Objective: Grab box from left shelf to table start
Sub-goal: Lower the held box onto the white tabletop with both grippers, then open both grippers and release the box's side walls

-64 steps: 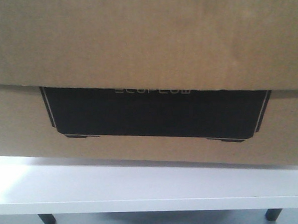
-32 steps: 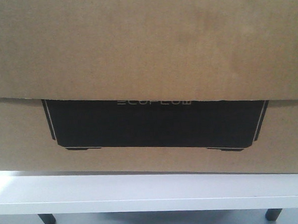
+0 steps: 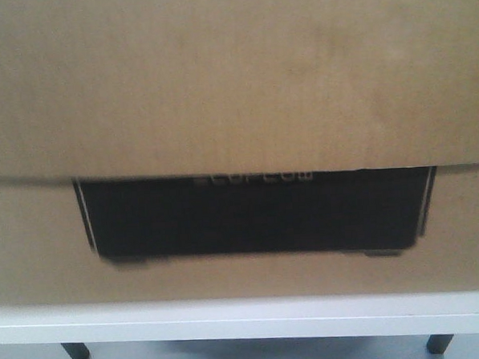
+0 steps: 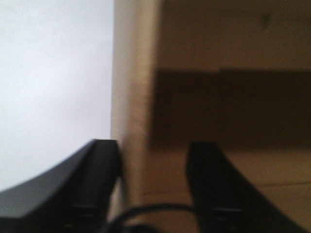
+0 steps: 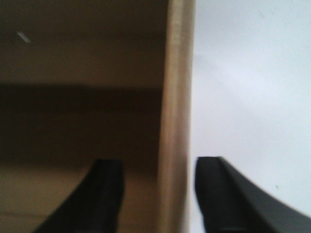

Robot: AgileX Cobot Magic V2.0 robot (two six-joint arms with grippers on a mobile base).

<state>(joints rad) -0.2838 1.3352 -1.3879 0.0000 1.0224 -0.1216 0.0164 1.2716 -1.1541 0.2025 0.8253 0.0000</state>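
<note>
The box (image 3: 234, 83) is plain brown cardboard with a wide black panel (image 3: 253, 215) edged by a thin white line and topped with blurred white lettering. The table (image 3: 247, 322) is white with dark legs. Both grippers' fingers (image 4: 97, 184) (image 5: 104, 194) are black.

The front view faces the brown cardboard box (image 3: 234, 83) very closely; each wrist view looks past its black fingertips along one box wall.
</note>
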